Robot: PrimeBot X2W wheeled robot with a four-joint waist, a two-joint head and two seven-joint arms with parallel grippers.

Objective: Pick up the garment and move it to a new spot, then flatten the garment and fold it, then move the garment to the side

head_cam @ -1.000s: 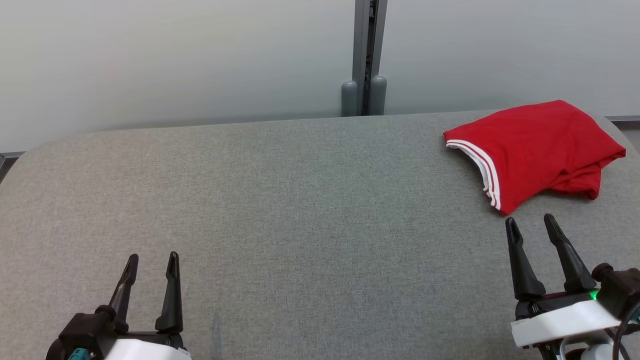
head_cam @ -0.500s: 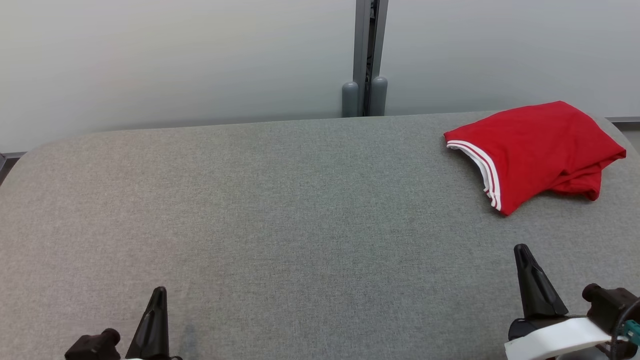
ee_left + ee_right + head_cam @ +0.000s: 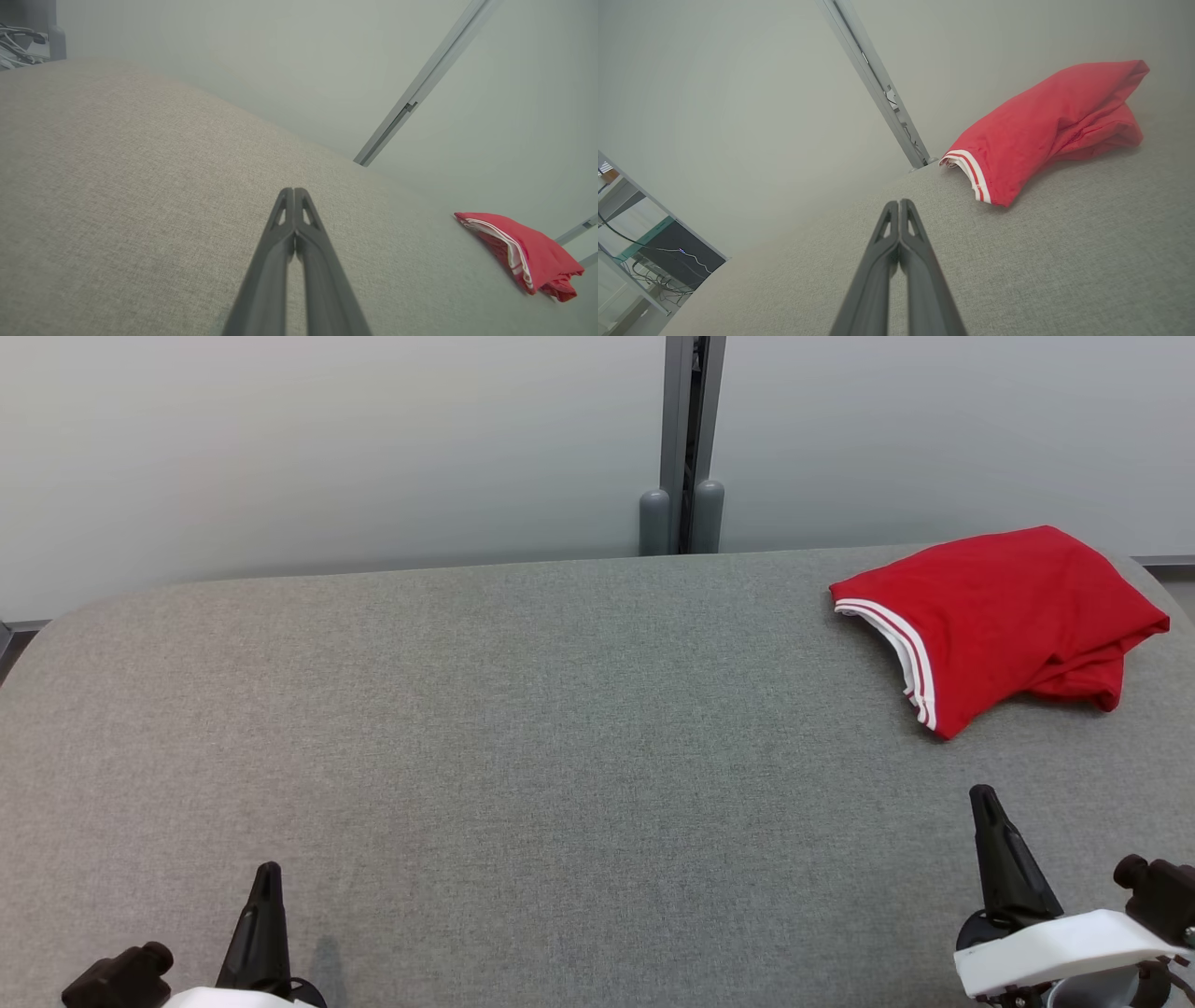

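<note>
– Red garment (image 3: 999,616), where?
– Folded, far right of the grey table (image 3: 560,756), ahead of the right gripper (image 3: 982,795), not touching it.
– Grippers?
– Both with fingers pressed together, empty. Left gripper (image 3: 267,873) sits near-left, well apart from the garment.

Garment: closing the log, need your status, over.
Left pincer shut, empty. Right pincer shut, empty. Red garment folded, far right of grey table, apart from both. Nothing in between.

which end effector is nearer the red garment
Right. The right end effector sits just short of the red garment; the left end effector is far off to the garment's left.
</note>
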